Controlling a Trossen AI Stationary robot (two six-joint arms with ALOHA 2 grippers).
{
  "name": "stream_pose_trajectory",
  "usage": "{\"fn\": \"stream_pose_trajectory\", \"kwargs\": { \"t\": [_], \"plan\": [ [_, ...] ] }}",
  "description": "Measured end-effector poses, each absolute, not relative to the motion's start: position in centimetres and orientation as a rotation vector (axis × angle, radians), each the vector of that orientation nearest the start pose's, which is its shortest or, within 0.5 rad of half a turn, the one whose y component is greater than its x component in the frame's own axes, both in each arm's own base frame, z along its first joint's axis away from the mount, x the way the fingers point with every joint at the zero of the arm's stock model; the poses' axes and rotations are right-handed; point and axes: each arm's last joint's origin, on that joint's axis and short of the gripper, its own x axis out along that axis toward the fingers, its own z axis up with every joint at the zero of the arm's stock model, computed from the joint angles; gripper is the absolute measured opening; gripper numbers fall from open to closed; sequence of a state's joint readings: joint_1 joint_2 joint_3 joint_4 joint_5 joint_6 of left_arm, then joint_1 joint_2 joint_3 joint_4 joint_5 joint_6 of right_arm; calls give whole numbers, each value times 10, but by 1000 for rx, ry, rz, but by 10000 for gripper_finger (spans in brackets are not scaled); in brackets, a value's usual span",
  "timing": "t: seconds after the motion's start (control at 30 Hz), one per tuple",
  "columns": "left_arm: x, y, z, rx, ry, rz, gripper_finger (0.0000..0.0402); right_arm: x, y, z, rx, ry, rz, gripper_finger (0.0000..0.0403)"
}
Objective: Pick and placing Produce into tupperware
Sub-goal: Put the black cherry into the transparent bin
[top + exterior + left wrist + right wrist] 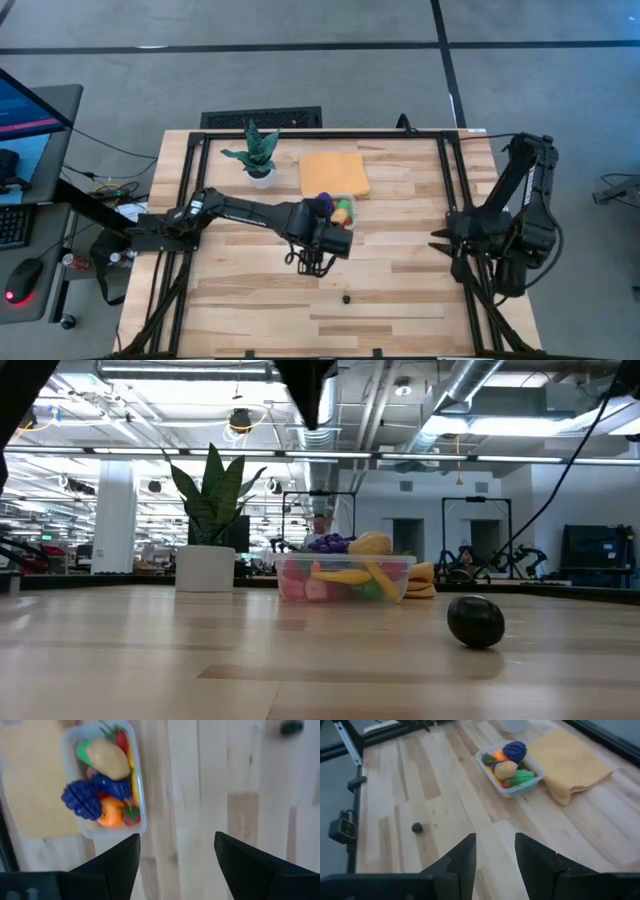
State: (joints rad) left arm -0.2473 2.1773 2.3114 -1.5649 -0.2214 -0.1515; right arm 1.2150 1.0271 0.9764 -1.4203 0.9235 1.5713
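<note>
Heaped with colourful produce, the clear tupperware sits uncovered.

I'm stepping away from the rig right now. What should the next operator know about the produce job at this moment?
Left end effector: open, empty, above the table just in front of the tupperware.
Right end effector: open, empty, moving at the right side.
Done: tupperware is piled with produce, next to the orange cloth.
Left: one small dark piece lies alone on the table near the front edge; it looks like the last to load.
</note>
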Motion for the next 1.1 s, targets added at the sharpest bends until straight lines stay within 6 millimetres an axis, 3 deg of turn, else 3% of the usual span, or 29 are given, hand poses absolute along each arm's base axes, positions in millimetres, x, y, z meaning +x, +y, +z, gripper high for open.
{"fn": "stream_pose_trajectory", "kwargs": {
  "t": [0.33, 0.5, 0.67, 0.9, 1.1],
  "plan": [
    [375, -97, 338, 337, 1369, 68, 246, 100, 130, 295, 224, 619, -292, 129],
    [339, -85, 356, 321, 1319, 199, 246, 112, 131, 289, 209, 630, -350, 129],
    [295, -72, 364, 261, 1101, 330, 246, 126, 137, 279, 189, 660, -401, 129],
    [238, -65, 335, 71, 774, 320, 246, 156, 152, 262, 180, 789, -329, 129],
    [196, -60, 299, -94, 646, 284, 246, 188, 166, 248, 225, 823, -236, 129]
  ]
}}
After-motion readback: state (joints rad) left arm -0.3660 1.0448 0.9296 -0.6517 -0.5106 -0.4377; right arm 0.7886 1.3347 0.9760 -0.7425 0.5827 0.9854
